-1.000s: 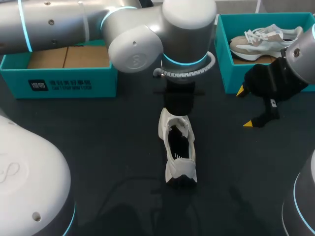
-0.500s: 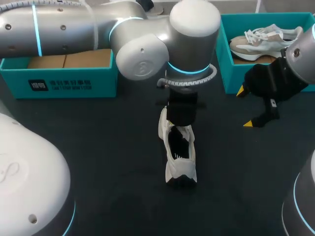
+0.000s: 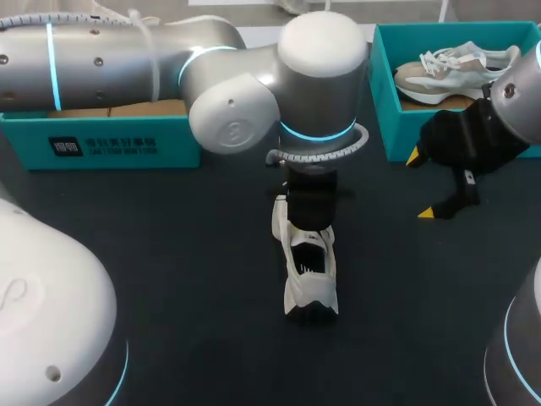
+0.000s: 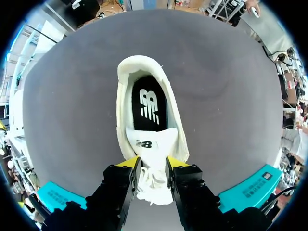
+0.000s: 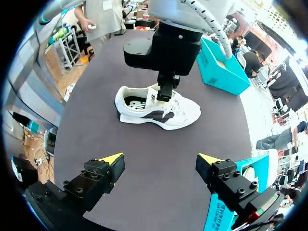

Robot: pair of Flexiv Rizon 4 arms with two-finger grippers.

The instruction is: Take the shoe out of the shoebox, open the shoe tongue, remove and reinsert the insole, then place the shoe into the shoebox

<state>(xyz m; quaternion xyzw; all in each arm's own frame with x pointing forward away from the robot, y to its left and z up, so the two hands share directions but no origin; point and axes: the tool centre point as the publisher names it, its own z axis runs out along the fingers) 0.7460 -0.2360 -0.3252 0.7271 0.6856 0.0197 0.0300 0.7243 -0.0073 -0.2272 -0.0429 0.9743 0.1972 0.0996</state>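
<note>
Shoe [image 3: 309, 271]: prob. light, soft upper, stiff sole.
Tongue [image 4: 150, 144]: floppy; best hold.
L gripper [image 4: 152, 166]: pinching tongue.
R gripper [image 5: 161, 161]: wide open, empty.

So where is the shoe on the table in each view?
Head view: shoe at the table's middle, under the left pincer.
Left wrist view: just ahead of its own pincer, tongue between the fingers.
Right wrist view: out ahead of the open right pincer, seen side on.
Shared landmark: the left pincer shut on the tongue.
</note>
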